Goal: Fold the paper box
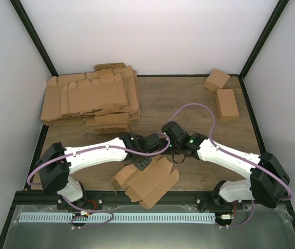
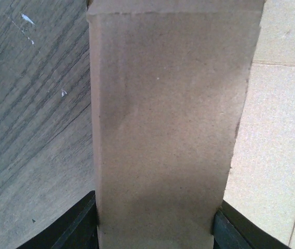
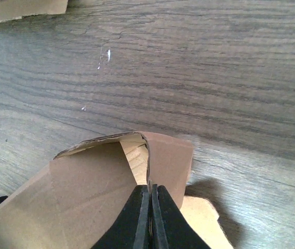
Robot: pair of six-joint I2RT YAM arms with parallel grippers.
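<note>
The paper box (image 1: 148, 182) is a partly folded brown blank lying near the table's front edge, between the two arms. My left gripper (image 1: 143, 164) holds its left part. In the left wrist view a folded cardboard panel (image 2: 163, 129) fills the gap between the black fingers (image 2: 82, 223), and both press against its sides. My right gripper (image 1: 174, 154) is at the box's far right corner. In the right wrist view its fingertips (image 3: 150, 189) are pinched shut on the edge of a raised, curved flap (image 3: 171, 161).
A big pile of flat brown blanks (image 1: 93, 98) lies at the back left. Two small finished boxes (image 1: 216, 79) (image 1: 226, 104) sit at the back right. Purple cables loop over both arms. The dark frame rail (image 1: 152, 196) runs just in front of the box.
</note>
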